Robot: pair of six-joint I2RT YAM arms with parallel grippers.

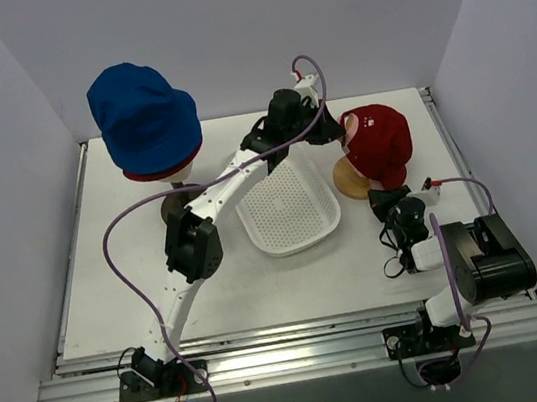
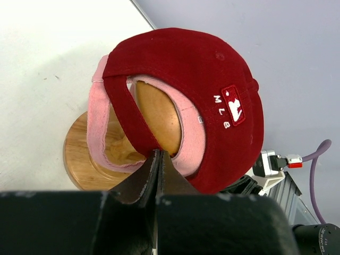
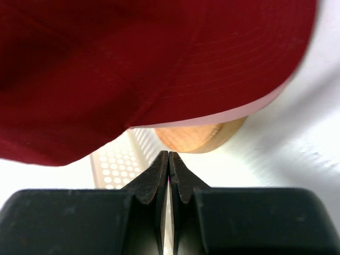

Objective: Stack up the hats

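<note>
Here the left claw [image 2: 158,158] is pressed together, its tips right against the back strap of the red cap [image 2: 202,69]; whether any cloth is caught between them cannot be told. The red cap sits directly ahead of this claw, pulled over the pink cap [image 2: 98,133], whose band shows beneath the strap and to the left of the tips. Both caps rest on a wooden head [image 2: 159,119], which stands on a round wooden base [image 2: 79,159] just ahead and to the left of the claw. The right claw [image 3: 168,159] is also pressed together, with nothing between its tips. The red cap's peak hangs just above and ahead of it, apart from it, with a thin pink edge showing under the peak and the wooden base beyond. A white basket [image 1: 289,203] lies ahead and to the left of the right claw, under the left arm. Well away from both claws, far to their left, the blue hat [image 1: 142,114] sits over the dark red hat [image 1: 168,169], of which only the brim shows, both on a stand [image 1: 173,207].
</note>
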